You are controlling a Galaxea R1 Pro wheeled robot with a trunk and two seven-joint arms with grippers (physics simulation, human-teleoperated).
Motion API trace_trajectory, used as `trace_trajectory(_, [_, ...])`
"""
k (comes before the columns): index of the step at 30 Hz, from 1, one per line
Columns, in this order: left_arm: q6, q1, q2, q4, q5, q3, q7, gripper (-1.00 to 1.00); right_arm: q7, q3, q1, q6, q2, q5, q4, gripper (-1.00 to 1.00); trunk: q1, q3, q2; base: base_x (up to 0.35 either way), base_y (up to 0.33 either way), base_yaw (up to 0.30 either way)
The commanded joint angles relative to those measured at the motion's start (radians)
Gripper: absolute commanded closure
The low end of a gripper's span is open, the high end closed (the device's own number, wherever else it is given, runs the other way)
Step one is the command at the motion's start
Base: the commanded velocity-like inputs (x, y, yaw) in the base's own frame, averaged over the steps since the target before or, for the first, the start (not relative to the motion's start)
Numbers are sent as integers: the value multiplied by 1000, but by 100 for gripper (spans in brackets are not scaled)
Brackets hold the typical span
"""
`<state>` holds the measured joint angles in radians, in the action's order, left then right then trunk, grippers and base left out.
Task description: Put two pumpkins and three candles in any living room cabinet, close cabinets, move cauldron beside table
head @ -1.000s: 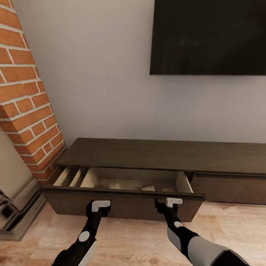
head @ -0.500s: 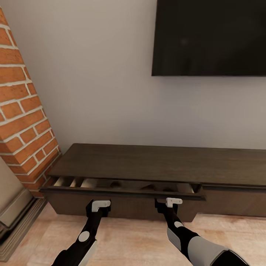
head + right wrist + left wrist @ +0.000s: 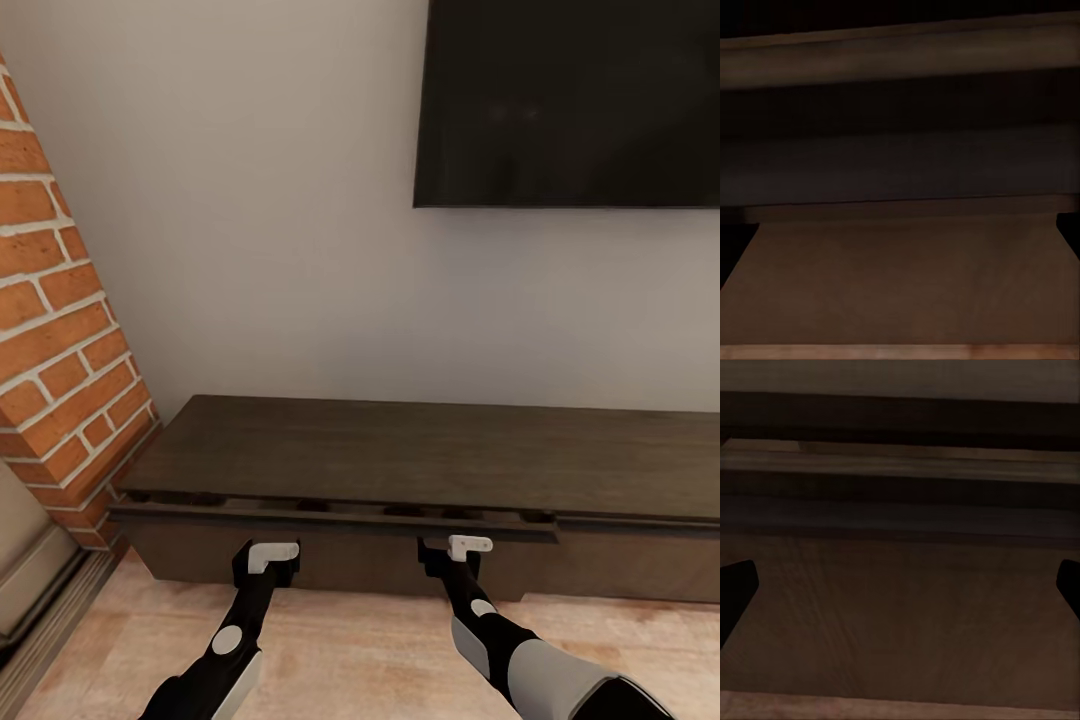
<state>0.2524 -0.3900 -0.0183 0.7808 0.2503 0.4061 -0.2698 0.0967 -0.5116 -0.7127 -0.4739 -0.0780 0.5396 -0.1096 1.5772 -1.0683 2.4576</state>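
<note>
The long dark-brown cabinet (image 3: 400, 450) stands against the wall under the TV. Its left drawer front (image 3: 340, 565) is pushed in almost flush, leaving a thin dark slit under the top. My left gripper (image 3: 268, 560) and right gripper (image 3: 456, 550) are both up against that front, a little under half the drawer's width apart. In the left wrist view the brown front (image 3: 900, 607) is very close, with black fingertips (image 3: 735, 592) spread to both edges, so the gripper (image 3: 900, 596) is open and empty. The right wrist view shows the same front (image 3: 900, 285). Pumpkins, candles, cauldron and table are out of view.
A brick fireplace (image 3: 60, 330) juts out at the left, close to the cabinet's end. The black wall TV (image 3: 570, 100) hangs above. The cabinet's right drawer front (image 3: 640, 565) is shut. Light plank floor (image 3: 380, 650) lies under my arms.
The left drawer has slid from wide open, with its tan inside showing, to nearly shut. The whole view has shifted closer to the cabinet, with both grippers staying on the front.
</note>
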Motion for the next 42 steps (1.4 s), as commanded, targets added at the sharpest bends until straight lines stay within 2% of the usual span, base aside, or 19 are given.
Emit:
trace_trajectory(1, [4,-1,-2,0,9,8,-9,-100,8,-11,-1,-2,0,0,0,-100,0,-1,0,6,0,0])
trace_trajectory(17, [5,-1,-2,0,10,8,-9,-100,8,-11,-1,-2,0,0,0,-100,0,-1,0,75,12,0])
trace_trajectory(35, [3,-1,-3,0,13,7,-8,-100,8,-11,-1,2,0,0,-1,-100,0,-1,0,-296,0,0])
trace_trajectory(42, [-8,0,-10,0,20,1,-3,-100,11,-12,-2,28,0,2,-3,-100,0,-1,0,-314,0,0])
